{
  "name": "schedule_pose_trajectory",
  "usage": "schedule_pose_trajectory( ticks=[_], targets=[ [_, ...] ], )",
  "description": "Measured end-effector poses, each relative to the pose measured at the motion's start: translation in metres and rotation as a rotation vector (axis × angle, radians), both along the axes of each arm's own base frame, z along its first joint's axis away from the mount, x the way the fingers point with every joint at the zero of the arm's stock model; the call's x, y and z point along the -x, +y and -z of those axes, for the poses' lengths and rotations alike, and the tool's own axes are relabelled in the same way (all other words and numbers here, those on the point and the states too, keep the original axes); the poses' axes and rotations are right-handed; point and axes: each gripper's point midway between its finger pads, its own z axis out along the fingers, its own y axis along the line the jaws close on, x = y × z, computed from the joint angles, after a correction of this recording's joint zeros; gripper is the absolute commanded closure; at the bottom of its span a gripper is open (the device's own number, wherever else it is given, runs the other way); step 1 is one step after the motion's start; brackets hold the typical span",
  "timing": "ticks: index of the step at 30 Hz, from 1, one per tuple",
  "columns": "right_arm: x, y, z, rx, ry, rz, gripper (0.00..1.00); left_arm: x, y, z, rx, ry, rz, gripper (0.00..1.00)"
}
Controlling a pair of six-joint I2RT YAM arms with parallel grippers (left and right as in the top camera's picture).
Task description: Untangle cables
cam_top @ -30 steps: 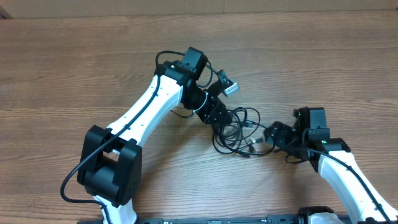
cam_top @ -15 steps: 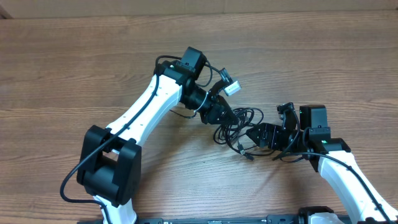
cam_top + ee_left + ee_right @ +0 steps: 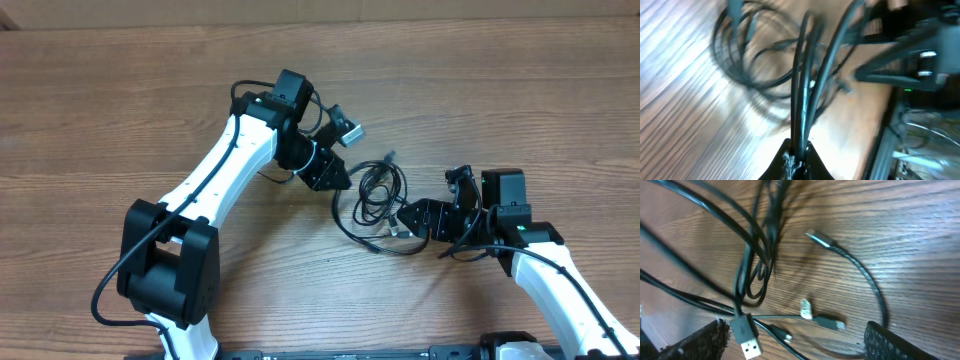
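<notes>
Overhead, your left gripper (image 3: 340, 178) now sits farther left, fingers clamped on cables (image 3: 378, 190), bundle dragged along, right gripper (image 3: 795, 335) fingers still apart.

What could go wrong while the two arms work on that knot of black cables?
The left gripper pinches several strands of the cables at once, so pulling may tighten the tangle rather than loosen it. The right gripper is open over loose plug ends, such as the USB plug; closing there might catch the wrong strand or miss.
</notes>
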Motion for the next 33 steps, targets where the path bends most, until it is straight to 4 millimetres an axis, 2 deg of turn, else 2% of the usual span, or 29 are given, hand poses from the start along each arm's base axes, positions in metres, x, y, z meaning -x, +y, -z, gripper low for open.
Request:
schedule_pose_trajectory(
  ticks=[5, 9, 13, 17, 22, 25, 29, 33],
  targets=[
    [0.006, -0.014, 0.012, 0.084, 0.046, 0.039, 0.17, -0.014, 0.033, -0.001, -0.079, 0.044, -0.114, 0.96],
    [0.006, -0.028, 0.02, 0.158, 0.072, 0.101, 0.17, -0.035, 0.064, -0.024, -0.091, 0.038, -0.211, 0.96],
    [0.004, -0.036, 0.023, 0.195, 0.083, 0.145, 0.17, -0.061, 0.089, -0.062, -0.073, -0.064, -0.289, 0.96],
    [0.004, -0.039, 0.024, 0.209, 0.086, 0.162, 0.17, -0.072, 0.099, -0.104, -0.046, -0.183, -0.322, 0.96],
    [0.004, -0.04, 0.024, 0.211, 0.088, 0.168, 0.17, -0.064, 0.1, -0.17, 0.008, -0.359, -0.335, 0.96],
    [0.003, -0.041, 0.024, 0.213, 0.088, 0.171, 0.17, -0.054, 0.102, -0.2, 0.035, -0.439, -0.339, 0.96],
    [0.003, -0.041, 0.024, 0.213, 0.088, 0.172, 0.17, -0.046, 0.102, -0.212, 0.042, -0.464, -0.338, 0.96],
    [0.003, -0.041, 0.024, 0.214, 0.088, 0.171, 0.17, -0.046, 0.107, -0.192, -0.011, -0.409, -0.35, 0.96]
  ],
)
